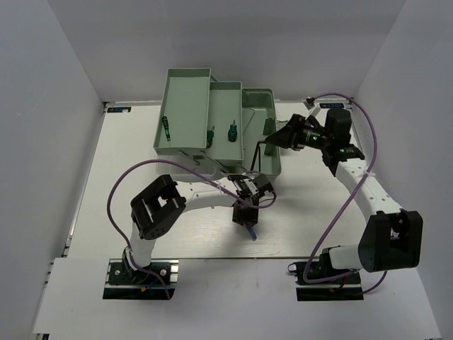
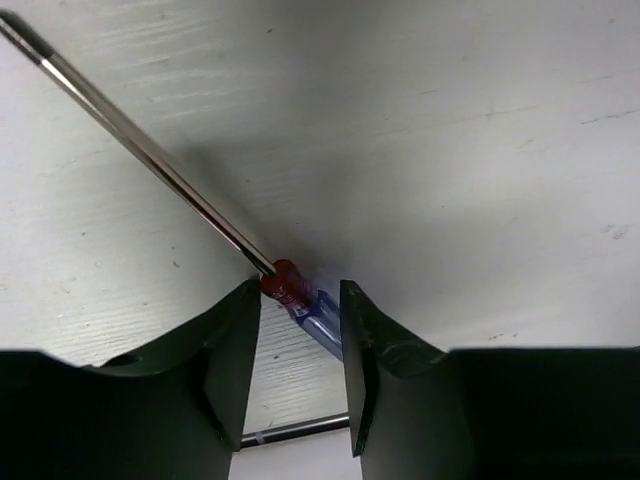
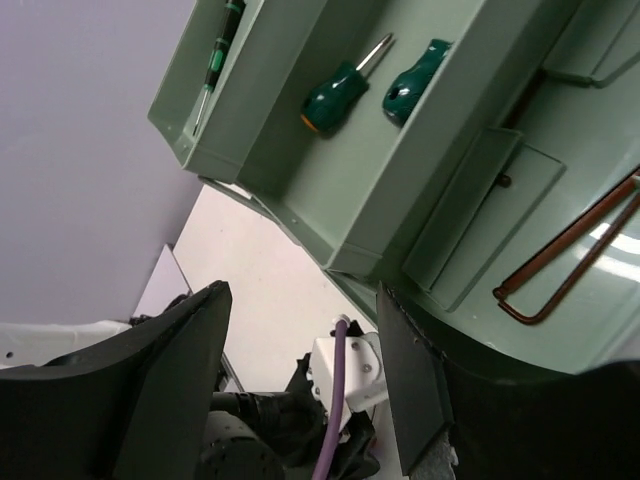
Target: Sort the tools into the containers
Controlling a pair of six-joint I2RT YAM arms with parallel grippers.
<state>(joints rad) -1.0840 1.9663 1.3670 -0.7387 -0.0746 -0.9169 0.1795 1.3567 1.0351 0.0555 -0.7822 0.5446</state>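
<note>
Driver: thin blue-handled precision screwdriver [image 2: 322,322], red collar, steel shaft; tilted, axis diagonal, tip away from jaws.
L gripper [image 2: 300,292]: half-shut astride handle, grip unclear.
R gripper [image 3: 300,295]: wide, empty.

Bench left [image 1: 90,159]: bare from the side wall [image 1: 49,106] to the left arm [image 1: 202,193]; only a purple cable [image 1: 117,188] loops over it.
Bench middle front: blocked by the left arm lying across and the left gripper [image 1: 248,216] low over the blue-handled screwdriver [image 1: 250,231].
Bench right: open strip between toolbox [image 1: 263,99] and right arm [image 1: 368,188].
Far middle: filled by the toolbox, its trays [image 1: 185,113] stepped out leftward above the bench.
Trays: open-topped, reachable from above; bare floor around three green-handled screwdrivers [image 3: 338,95].
Toolbox base: crossed by a wire handle [image 3: 560,262]; right gripper [image 1: 269,139] at its right edge, jaws apart.
</note>
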